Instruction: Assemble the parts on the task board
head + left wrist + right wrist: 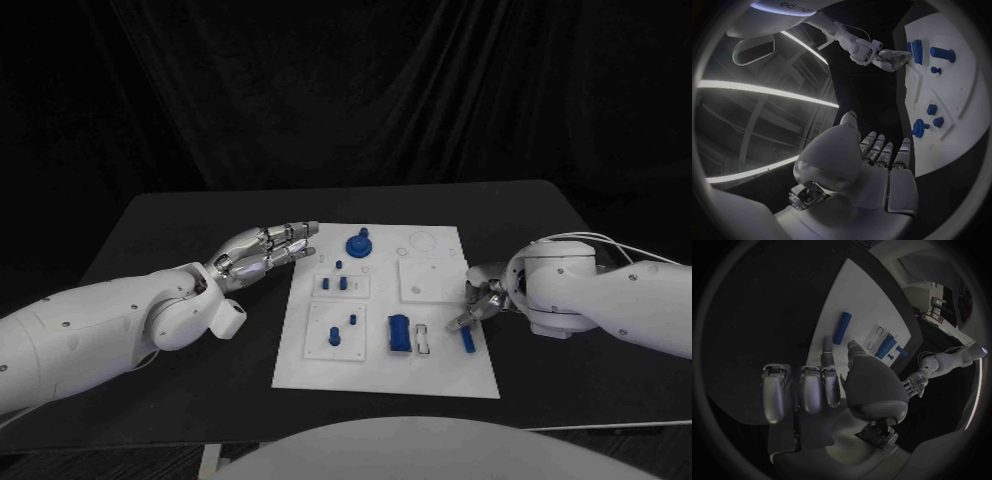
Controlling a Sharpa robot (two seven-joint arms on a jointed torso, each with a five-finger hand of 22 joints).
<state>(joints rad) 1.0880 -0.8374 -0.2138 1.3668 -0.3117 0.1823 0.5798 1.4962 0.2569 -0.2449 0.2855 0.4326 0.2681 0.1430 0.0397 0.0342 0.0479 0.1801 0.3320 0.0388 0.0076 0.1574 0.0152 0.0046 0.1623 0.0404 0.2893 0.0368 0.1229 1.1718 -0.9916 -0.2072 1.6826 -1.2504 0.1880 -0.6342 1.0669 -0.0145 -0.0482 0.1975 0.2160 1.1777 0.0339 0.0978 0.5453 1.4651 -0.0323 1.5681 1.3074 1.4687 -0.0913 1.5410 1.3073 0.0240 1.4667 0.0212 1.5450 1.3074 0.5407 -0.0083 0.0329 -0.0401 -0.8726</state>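
The white task board (433, 372) lies in the middle of the table. On it are a round blue knob (359, 243), small blue pegs (336, 284), a blue block (398, 333) and a loose blue bar (467, 341) near the right edge. My left hand (267, 250) hovers by the board's left edge with its fingers stretched out and holds nothing (879, 160). My right hand (483, 300) sits at the board's right edge just behind the blue bar (842, 328). Its fingers (811, 387) are closed and nothing is in them. The block (886, 346) lies to the left of the bar.
Square white inset plates (430, 280) sit on the board, one with a narrow white slot piece (423, 338) beside the block. Black table (173, 230) surrounds the board, with a dark curtain behind. The left wrist view also catches my right hand (889, 59).
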